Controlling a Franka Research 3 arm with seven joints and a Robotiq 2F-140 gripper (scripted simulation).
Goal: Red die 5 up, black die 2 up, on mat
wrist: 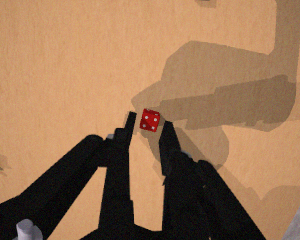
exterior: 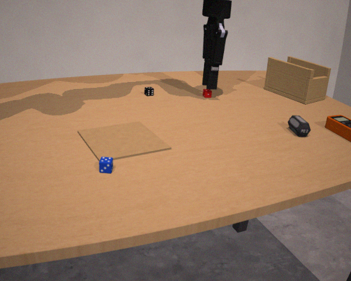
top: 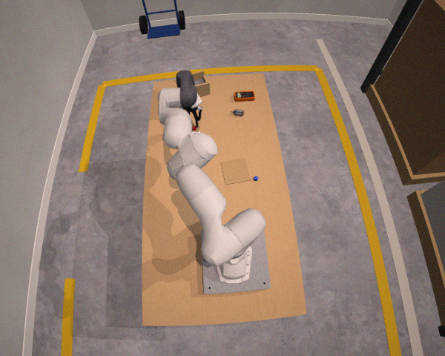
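Observation:
My gripper [top: 195,125] [exterior: 208,86] [wrist: 147,128] points down over the red die, its fingers partly apart. The red die [exterior: 207,93] [wrist: 150,120] is on the table with gaps to both fingertips in the wrist view; its upper face seems to show 4. The black die [exterior: 149,91] stands on the table, off the mat, with several pips on a side; its top number is too small to read. The arm hides it in the top view. The blue die [top: 255,178] [exterior: 106,165] sits flat just off a corner of the mat [top: 235,170] [exterior: 124,140], 5 on top.
An open wooden box [top: 203,88] [exterior: 290,81] stands at the far end near the gripper. A dark bit holder [top: 238,112] [exterior: 299,125] and an orange multimeter [top: 244,96] [exterior: 345,130] lie on the far right of the table. The arm stretches over the table's left side.

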